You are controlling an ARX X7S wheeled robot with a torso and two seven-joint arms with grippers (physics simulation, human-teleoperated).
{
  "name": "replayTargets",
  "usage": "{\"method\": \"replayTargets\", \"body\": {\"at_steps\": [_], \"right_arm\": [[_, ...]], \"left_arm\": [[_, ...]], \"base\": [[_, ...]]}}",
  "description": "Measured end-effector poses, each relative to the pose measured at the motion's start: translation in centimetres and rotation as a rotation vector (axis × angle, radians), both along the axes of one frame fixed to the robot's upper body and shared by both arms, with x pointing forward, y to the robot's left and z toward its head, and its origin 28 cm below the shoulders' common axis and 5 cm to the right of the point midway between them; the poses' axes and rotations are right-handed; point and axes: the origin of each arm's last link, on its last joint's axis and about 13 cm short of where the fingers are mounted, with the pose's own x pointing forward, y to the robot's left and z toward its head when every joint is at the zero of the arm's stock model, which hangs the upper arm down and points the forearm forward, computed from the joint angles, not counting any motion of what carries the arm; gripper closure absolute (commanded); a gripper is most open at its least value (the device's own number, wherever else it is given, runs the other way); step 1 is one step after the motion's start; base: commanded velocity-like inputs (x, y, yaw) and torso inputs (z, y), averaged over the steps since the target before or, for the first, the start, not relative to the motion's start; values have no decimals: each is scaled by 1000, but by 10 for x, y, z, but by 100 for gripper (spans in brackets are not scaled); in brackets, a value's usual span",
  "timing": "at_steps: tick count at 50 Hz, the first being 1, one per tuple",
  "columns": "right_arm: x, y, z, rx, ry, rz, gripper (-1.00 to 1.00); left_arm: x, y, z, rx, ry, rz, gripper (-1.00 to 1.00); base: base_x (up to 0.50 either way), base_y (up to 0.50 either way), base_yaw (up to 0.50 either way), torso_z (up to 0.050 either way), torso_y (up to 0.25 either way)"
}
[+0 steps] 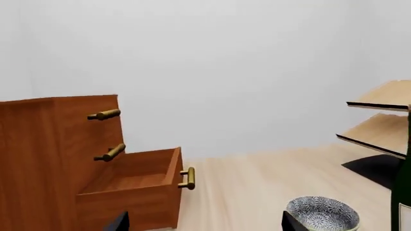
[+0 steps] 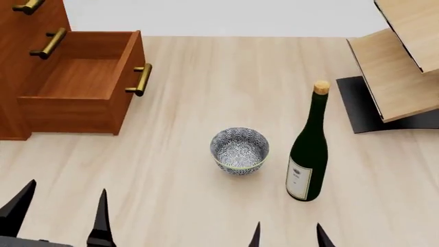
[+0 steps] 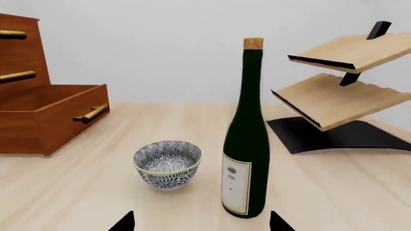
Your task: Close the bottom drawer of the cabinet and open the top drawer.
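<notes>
**Op:** Starting with the head view: the cabinet point(image 2: 14, 77) sits upper left, the bottom drawer point(image 2: 79, 82) pulled well out, its handle point(image 2: 141, 78) facing the bare table. The top drawer point(image 2: 28, 6) looks shut at the frame's corner. My left gripper point(image 2: 58, 216) shows spread tips at lower left, the right gripper point(image 2: 287, 235) likewise at bottom centre; both hold nothing.

**Spotter:** Left wrist?

**Op:** Bottom drawer point(image 1: 132, 192) lower left, open; top handle point(image 1: 104, 114) above it. Tips wide at the bottom edge.

**Spotter:** Right wrist?

**Op:** Bottle point(image 3: 246, 139) and bowl point(image 3: 167, 162) dead ahead, drawer point(image 3: 51, 115) at far left. I'd push with the left arm, flat against the drawer front beside the handle, straight along its slide, keeping well off the bowl.
</notes>
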Motion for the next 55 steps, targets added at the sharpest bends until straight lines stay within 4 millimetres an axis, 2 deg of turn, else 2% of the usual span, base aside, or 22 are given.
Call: {"method": "replayTargets", "body": {"at_steps": [12,32,45,55], "right_arm": [[6,-2,13,6,-17,-7,-100],[17,-7,48,34,-46,-37,-100],[20,-9,65,54,-66,-49,-100],[19,-8,74,57,-87,-40,-100]], "left_arm": [[14,8,41,40,-122,-22,-100],[32,25,126,80,-332,-24,-100],[25,29,177,80,-455,-37,-100],[14,29,199,78,-510,-47,-100]], "base": [[0,0,0,47,0],[0,0,0,0,0],[0,0,0,0,0],[0,36,0,0,0]]}}
